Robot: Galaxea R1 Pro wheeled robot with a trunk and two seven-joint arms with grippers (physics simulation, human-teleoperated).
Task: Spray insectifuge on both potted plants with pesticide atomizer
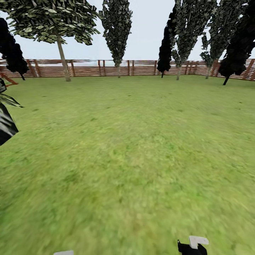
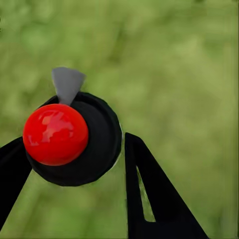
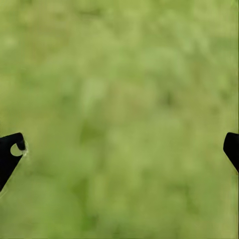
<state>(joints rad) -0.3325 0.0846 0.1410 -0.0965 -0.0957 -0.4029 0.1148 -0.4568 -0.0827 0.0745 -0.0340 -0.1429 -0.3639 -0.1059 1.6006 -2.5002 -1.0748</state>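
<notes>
The left gripper (image 2: 69, 159) is closed around the atomizer (image 2: 79, 142), a small round dark bottle seen end-on in the left wrist view, with a glossy red ball (image 2: 56, 134) on its near face and a grey nozzle-like tab (image 2: 67, 83) sticking out above it. One finger (image 2: 10, 169) presses the bottle's side; the other finger (image 2: 149, 199) sits just beside the opposite side, and contact there is hard to confirm. The right gripper (image 3: 119, 149) hangs spread wide over blurred grass (image 3: 119, 74), holding nothing. In the head view there is open lawn (image 1: 134, 141), a wooden fence (image 1: 88, 68) and trees (image 1: 117, 28) beyond, with a few pointed leaves (image 1: 9, 101) at the left edge; the potted plants themselves cannot be made out. The bottle looks light and rigid, but its rounded, smooth body probably slips or rolls easily between flat fingers. The safest hold is likely across its widest middle, leaving the nozzle free to point at the leaves.
</notes>
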